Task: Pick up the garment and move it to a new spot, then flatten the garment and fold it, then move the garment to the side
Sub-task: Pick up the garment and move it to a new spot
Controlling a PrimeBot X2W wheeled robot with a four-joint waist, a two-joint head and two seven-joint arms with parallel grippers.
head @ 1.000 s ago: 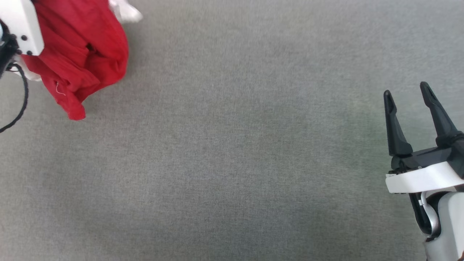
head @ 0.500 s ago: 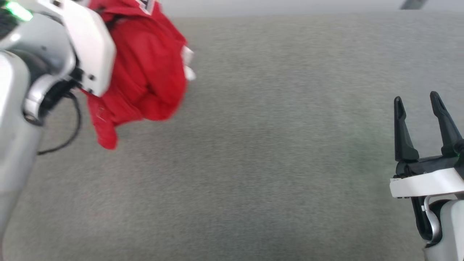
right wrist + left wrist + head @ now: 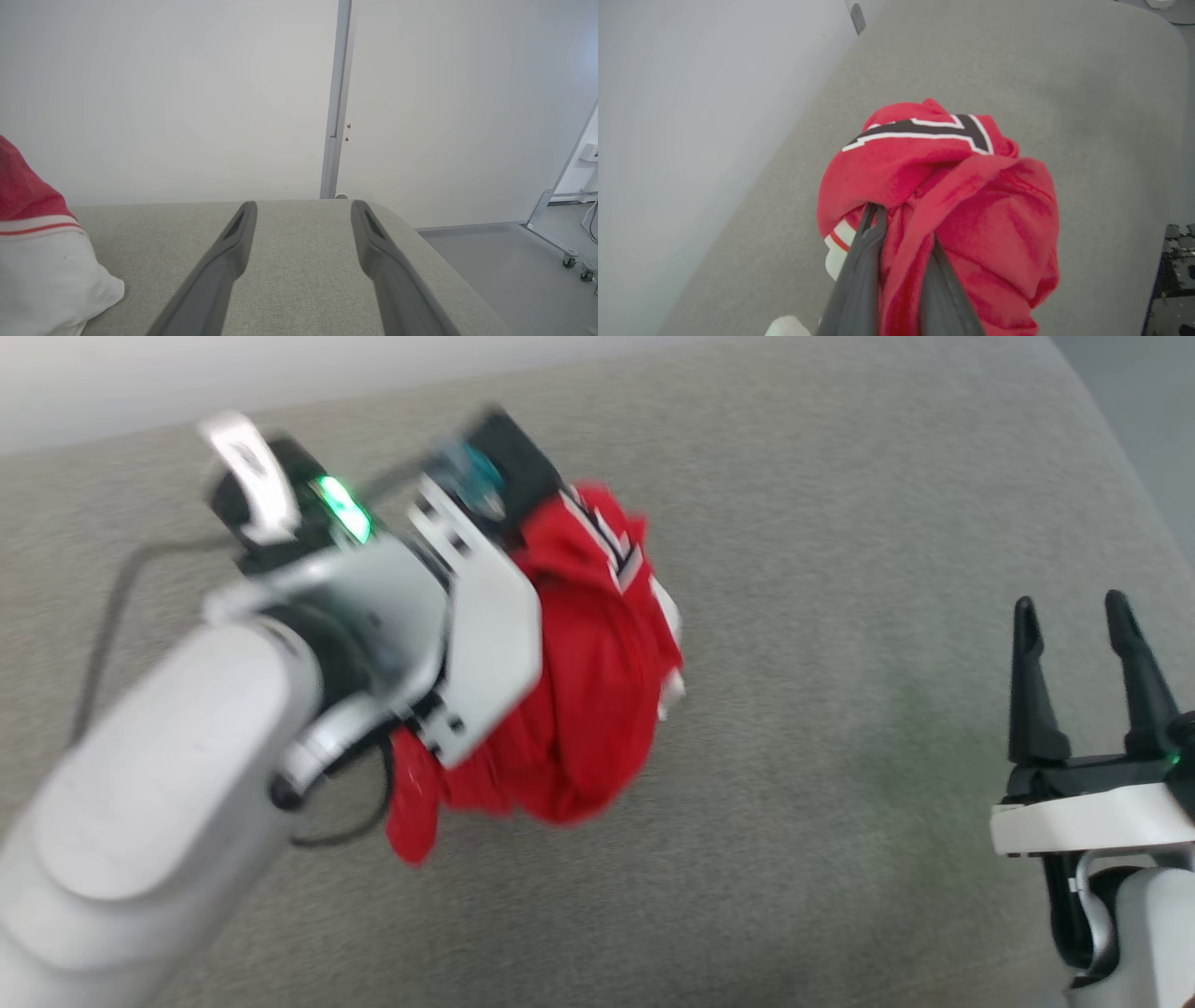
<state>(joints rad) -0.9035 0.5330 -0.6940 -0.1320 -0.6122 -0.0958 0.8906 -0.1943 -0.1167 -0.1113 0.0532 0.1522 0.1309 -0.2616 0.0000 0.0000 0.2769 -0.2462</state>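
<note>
Over the left half of the head view, the left arm [image 3: 168, 803] reaches across with the garment [image 3: 597, 709] hanging from its end as a bunched red bundle. Motion blur hides whether the lowest fold touches the grey fabric surface [image 3: 840, 821]. At the lower right, the right gripper [image 3: 1071, 616] stands with its fingers apart and nothing between them, well apart from the shirt.

Along the left wrist view, the left gripper [image 3: 903, 224] has its two dark fingers drawn close and clamped on a thick fold of red cloth. The rest of the shirt drapes over and around them, with the black lettering [image 3: 924, 128] on top and a scrap of white sleeve [image 3: 838, 247] beside the fingers.

From the right wrist view, the spread, empty fingers point along the surface towards a pale wall [image 3: 187, 93]. Red cloth and a white sleeve sit at the left edge.

I judge the shirt light, limp and thin. One pinch carries it, but only as a crumple, and a few layers could slide free. For flattening, the hem or shoulder seams, held at two separated points, look like the best places to grip.
</note>
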